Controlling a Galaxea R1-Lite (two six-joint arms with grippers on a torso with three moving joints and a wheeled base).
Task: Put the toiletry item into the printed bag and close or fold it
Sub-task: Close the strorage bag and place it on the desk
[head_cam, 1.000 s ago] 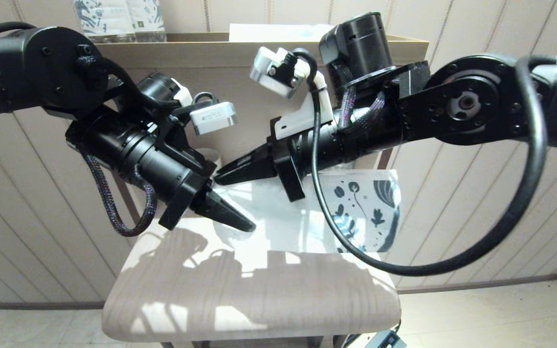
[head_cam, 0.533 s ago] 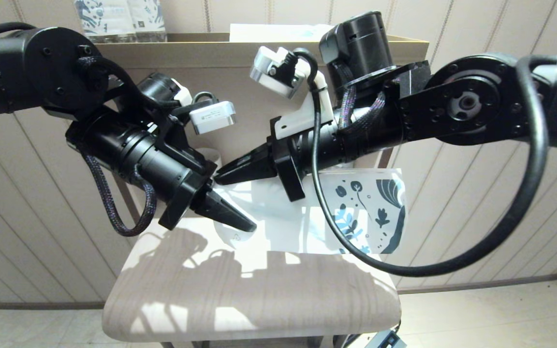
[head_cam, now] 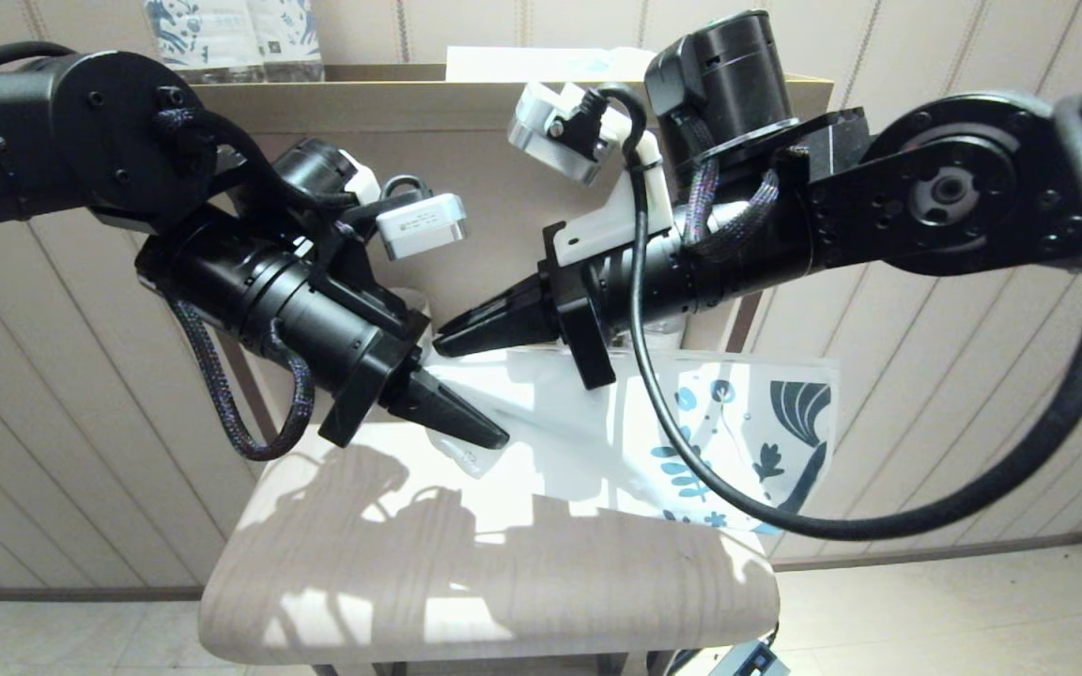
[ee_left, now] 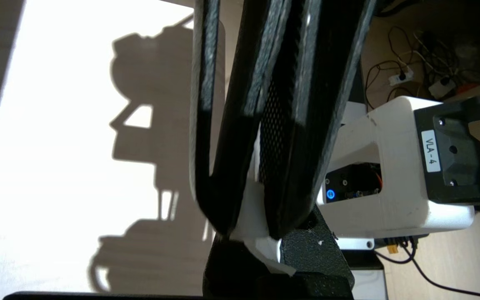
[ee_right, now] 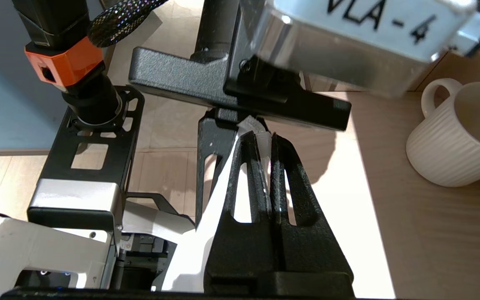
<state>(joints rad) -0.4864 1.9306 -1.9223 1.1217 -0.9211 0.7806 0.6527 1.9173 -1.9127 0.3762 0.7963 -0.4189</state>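
You're in a home-style mockup: panelled wall (head_cam: pixel 926 394), wood shelf (head_cam: pixel 503 94), ribbed mug (ee_right: pixel 456 133), floor cables (ee_left: pixel 406 75).

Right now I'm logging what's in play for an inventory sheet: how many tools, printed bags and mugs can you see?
Tools: 2, the left tool and the right tool, both clamped on the bag
Printed bags: 2
Mug: 1
Total: 5

I read "VLA-4" on a white sticker on the black block (ee_left: pixel 452 154) fixed to the white plastic camera mount, and "VLA-4" again, partly cut off, on the silver metal camera housing (ee_right: pixel 373 25). No other text is legible.
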